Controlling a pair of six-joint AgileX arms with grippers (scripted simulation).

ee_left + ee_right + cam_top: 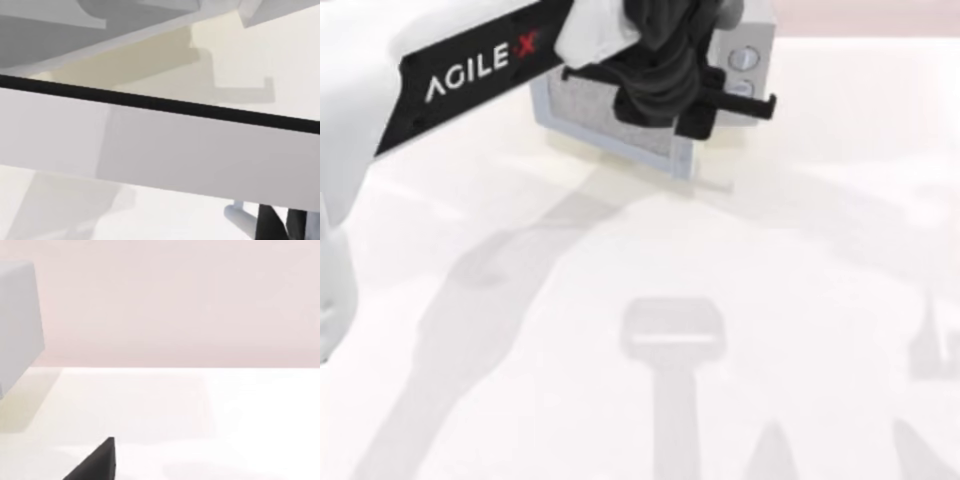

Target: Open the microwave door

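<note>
The microwave (pixel 748 60) stands at the table's far edge, its two round knobs facing front. The microwave door (pixel 610 115), with its speckled mesh window, is swung a little out from the body, hinged at its left. My left gripper (pixel 695 122) reaches in from the left and sits at the door's free edge. In the left wrist view the door (pixel 150 145) fills the middle as a grey panel. A pale handle bar (pixel 239 219) runs into the left gripper (pixel 285 226), whose dark fingers stand close together on it.
The pale table (pixel 740 300) stretches in front of the microwave, crossed by arm shadows. My right arm is outside the top view; its wrist view shows a dark tip of the right gripper (pixel 102 462), the microwave's side (pixel 15 325) and a pink back wall.
</note>
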